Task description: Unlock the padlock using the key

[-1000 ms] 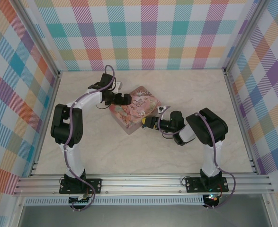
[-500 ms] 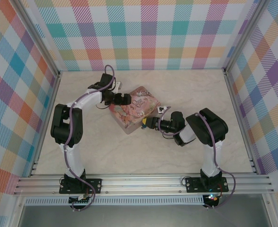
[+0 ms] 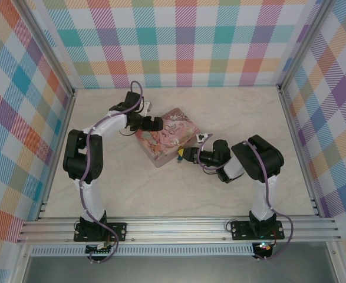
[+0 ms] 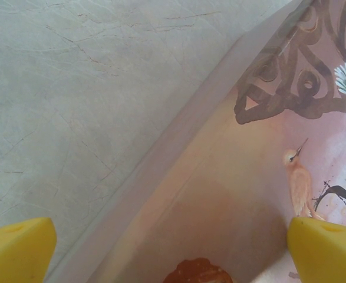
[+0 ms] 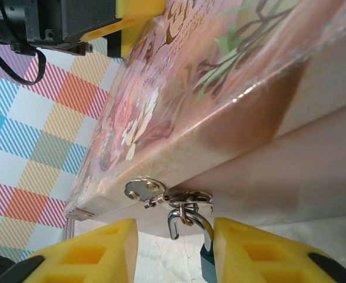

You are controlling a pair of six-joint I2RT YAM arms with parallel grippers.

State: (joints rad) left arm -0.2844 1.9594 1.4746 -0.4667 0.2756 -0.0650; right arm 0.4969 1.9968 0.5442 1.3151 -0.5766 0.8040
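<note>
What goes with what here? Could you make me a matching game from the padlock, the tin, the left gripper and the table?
Things:
1. padlock
2. tin
3. left gripper
4. table

Descriptions:
A. pale and marbled
B. wide open, at the tin's edge
C. pink, with birds and flowers
D. hooked through the tin's clasp

Pairs: 1-D, 2-C, 3-B, 4-A

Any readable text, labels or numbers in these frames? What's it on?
No text can be read well enough to quote.
Pink tin lid: ornate script, too small from above, skewed and cropped in the right wrist view.
Padlock: no marking legible.
</note>
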